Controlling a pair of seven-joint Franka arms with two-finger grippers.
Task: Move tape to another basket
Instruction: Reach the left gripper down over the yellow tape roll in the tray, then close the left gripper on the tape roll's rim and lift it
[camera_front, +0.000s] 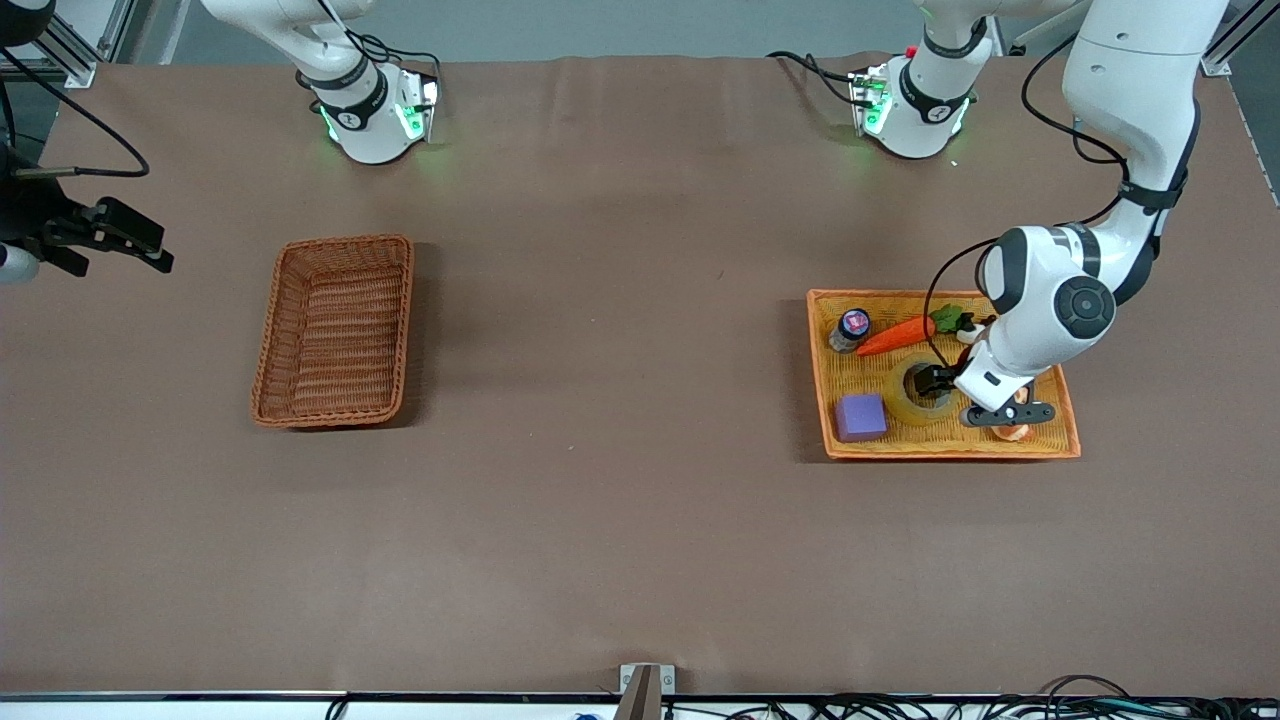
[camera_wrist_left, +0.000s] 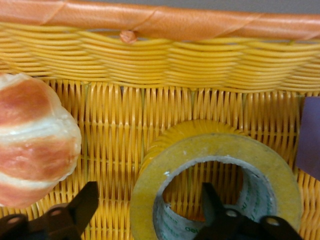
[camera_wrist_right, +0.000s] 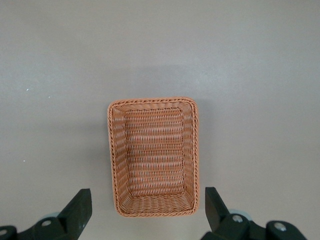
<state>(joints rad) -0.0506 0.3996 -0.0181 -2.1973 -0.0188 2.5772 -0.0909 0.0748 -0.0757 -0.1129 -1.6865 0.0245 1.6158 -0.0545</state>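
Reddish-brown basket (camera_wrist_right: 153, 156) on table (camera_wrist_right: 260, 65), right pincer (camera_wrist_right: 148, 214) spread wide above

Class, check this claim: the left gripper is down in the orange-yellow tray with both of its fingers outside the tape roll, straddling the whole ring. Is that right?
Not quite. The left gripper is down in the orange-yellow tray, but only one finger is outside the tape; the other sits inside the ring's hole, so the open gripper straddles the roll's wall. The left wrist view shows this.

basket (camera_front: 335, 330): rough woven wicker | tape (camera_wrist_left: 215, 165): glossy, translucent plastic
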